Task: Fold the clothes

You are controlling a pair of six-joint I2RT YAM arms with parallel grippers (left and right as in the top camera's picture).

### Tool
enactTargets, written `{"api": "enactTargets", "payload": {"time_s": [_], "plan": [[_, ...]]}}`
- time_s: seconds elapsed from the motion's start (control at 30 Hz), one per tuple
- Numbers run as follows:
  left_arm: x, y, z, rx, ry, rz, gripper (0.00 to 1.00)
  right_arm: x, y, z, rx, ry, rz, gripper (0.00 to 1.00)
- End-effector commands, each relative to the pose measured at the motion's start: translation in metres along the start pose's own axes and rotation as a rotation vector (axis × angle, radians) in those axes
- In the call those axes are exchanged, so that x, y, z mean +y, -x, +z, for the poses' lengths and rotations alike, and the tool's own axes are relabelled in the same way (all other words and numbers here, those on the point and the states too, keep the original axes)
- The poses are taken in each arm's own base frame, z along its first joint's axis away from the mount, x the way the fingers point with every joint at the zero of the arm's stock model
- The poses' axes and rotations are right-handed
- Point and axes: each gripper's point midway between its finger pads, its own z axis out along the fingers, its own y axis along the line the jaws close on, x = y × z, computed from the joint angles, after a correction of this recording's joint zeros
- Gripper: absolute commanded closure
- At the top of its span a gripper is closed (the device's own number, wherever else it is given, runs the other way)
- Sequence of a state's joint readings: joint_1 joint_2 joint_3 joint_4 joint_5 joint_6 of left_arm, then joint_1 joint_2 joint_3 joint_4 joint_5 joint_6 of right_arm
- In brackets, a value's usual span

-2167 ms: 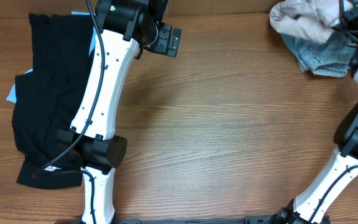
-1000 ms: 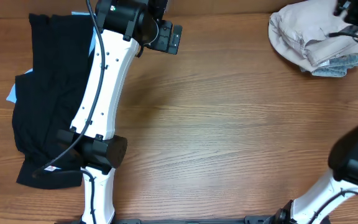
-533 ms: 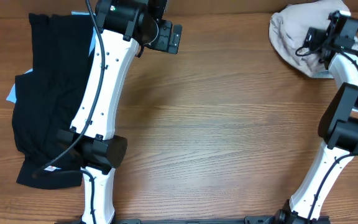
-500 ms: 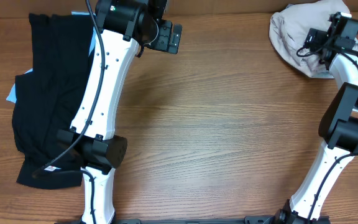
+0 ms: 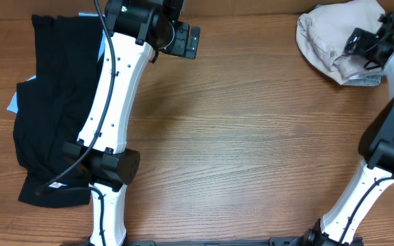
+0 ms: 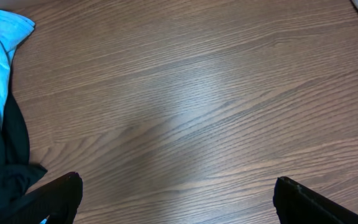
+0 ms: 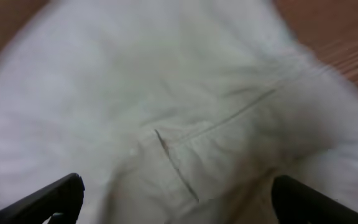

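Observation:
The clothes, a pale beige pair of shorts (image 5: 327,34), lie bunched at the table's far right corner. My right gripper (image 5: 360,48) hovers over their right part, open. In the right wrist view the blurred beige cloth with a pocket seam (image 7: 179,124) fills the picture. It lies below my right gripper (image 7: 178,190), whose dark fingertips (image 7: 58,196) stand wide apart and hold nothing. My left gripper (image 5: 185,41) is at the far middle-left, open over bare wood. In the left wrist view the left gripper (image 6: 178,190) has only wood between its fingertips (image 6: 61,196).
A black garment (image 5: 50,102) lies spread along the table's left side, with a bit of light-blue cloth (image 6: 5,34) beside it. Light-blue denim (image 5: 369,80) peeks out under the beige shorts' near edge. The wooden table (image 5: 252,150) stretches between the two arms.
My right gripper has come in from the far right edge and now sits over the beige shorts. The shorts now cover more of the denim. The left arm has not moved.

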State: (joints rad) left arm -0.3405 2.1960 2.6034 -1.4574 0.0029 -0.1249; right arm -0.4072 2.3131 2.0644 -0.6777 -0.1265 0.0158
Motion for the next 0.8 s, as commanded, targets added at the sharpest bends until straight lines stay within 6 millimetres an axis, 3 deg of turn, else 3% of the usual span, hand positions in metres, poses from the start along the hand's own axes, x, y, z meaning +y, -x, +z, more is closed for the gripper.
{"api": "enactTargets", "payload": {"time_s": [0.0, 0.1, 0.23, 0.37, 0.53, 0.67, 0.77], "plan": [[-0.005, -0.002, 0.005, 0.009, 0.001, 0.001, 0.0, 0.033, 0.11, -0.168, -0.316, 0.046, -0.005, 0.0], [-0.005, -0.002, 0.005, 0.009, 0.001, 0.001, 0.0, 0.056, 0.128, -0.277, -0.418, 0.105, 0.072, 0.0], [-0.005, -0.002, 0.005, 0.009, 0.001, 0.001, 0.0, 0.081, 0.15, -0.426, -0.709, 0.153, 0.026, 0.0], [-0.005, -0.002, 0.005, 0.009, 0.001, 0.001, 0.0, 0.096, 0.14, -0.534, -0.921, 0.185, -0.016, 0.0], [-0.005, -0.002, 0.005, 0.009, 0.001, 0.001, 0.0, 0.107, 0.104, -0.627, -1.072, 0.209, -0.046, 0.0], [-0.005, -0.002, 0.005, 0.009, 0.001, 0.001, 0.0, 0.112, 0.081, -0.666, -1.137, 0.219, -0.06, 0.0], [-0.005, -0.002, 0.005, 0.009, 0.001, 0.001, 0.0, 0.113, 0.064, -0.682, -1.144, 0.22, -0.061, 0.0]]}}
